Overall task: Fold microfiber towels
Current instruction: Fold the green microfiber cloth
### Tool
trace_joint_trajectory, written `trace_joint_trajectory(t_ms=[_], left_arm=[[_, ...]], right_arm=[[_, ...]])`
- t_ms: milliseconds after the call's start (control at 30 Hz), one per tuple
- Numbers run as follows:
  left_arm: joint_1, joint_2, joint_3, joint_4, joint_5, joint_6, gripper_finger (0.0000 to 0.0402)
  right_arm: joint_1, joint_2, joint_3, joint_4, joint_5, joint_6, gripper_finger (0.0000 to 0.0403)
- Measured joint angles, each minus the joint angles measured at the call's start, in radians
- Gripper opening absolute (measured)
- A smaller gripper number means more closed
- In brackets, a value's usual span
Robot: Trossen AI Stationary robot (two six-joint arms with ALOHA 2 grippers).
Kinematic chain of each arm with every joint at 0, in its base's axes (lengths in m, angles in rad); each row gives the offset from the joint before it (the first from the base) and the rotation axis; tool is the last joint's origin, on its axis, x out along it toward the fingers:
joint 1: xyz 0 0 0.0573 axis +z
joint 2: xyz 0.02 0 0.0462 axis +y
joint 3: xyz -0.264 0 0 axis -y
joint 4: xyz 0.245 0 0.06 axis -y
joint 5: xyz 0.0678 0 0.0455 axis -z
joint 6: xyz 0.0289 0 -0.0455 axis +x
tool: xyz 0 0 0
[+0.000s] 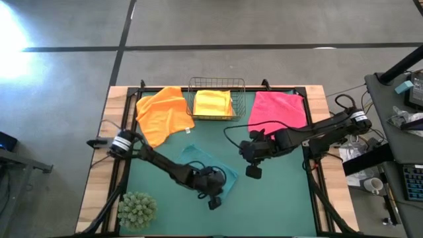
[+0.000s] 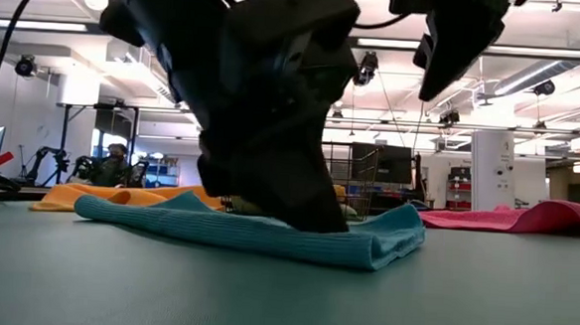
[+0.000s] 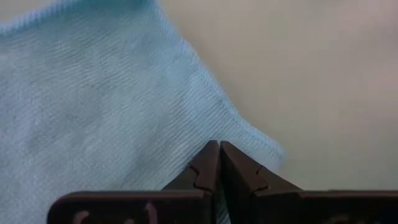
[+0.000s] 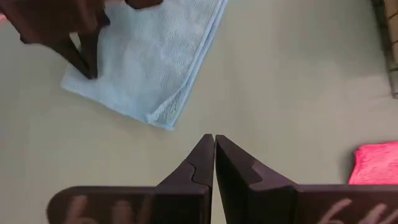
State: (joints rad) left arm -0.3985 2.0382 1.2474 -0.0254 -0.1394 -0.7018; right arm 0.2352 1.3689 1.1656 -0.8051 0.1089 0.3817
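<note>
On the green mat, near its front middle, the teal towel (image 1: 201,165) lay already doubled over, and my left gripper (image 3: 219,149) pressed down on it close to one edge, fingers clenched together with no cloth between them that I could see. My right gripper (image 4: 214,142) hung above bare mat just beside the towel, also clenched and empty.

I judged the step in hand to be flattening and squaring the fold. To do it well, I needed to keep the closed fingertips low and slide them along the towel rather than stab at it, since soft fuzzy cloth bunches and drags easily. Working from the folded crease outward seemed the safer course, so the layers stayed aligned and the free corners did not creep. The right arm had best stay clear, or pin the far corner if the cloth began to travel.

Behind, an orange towel (image 1: 163,114) and a pink towel (image 1: 277,109) lay spread, apparently unfolded, on either side of the wire basket (image 1: 217,82), with a yellow towel (image 1: 213,104) in it.
</note>
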Motion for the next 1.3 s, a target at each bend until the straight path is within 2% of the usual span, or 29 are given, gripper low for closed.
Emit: trace_joint_trajectory(t_ms=[333,667,800,1000,1133,1300], left_arm=[[-0.063,-0.022,0.008,-0.197,0.01,-0.05,0.0001],[-0.105,-0.144,0.0,-0.723,0.047,0.032,0.0001],[-0.105,-0.187,-0.004,-0.859,0.045,0.061,0.0001],[-0.105,-0.215,-0.006,-0.881,0.047,0.065,0.0001],[-0.105,-0.232,0.002,-0.88,0.046,0.155,0.0006],[-0.105,-0.242,0.043,-0.966,0.046,0.189,0.0049]], right_arm=[[0.0,0.0,-0.063,0.002,-0.005,0.011,0.0008],[0.0,0.018,-0.094,0.05,-0.013,0.019,0.0008],[0.0,0.038,-0.094,0.091,-0.012,0.018,0.0008],[0.0,0.054,-0.094,0.116,-0.012,0.01,0.0008],[0.0,0.055,-0.094,0.126,-0.012,-0.006,0.0008],[0.0,0.055,-0.094,0.175,-0.022,-0.043,0.0008]])
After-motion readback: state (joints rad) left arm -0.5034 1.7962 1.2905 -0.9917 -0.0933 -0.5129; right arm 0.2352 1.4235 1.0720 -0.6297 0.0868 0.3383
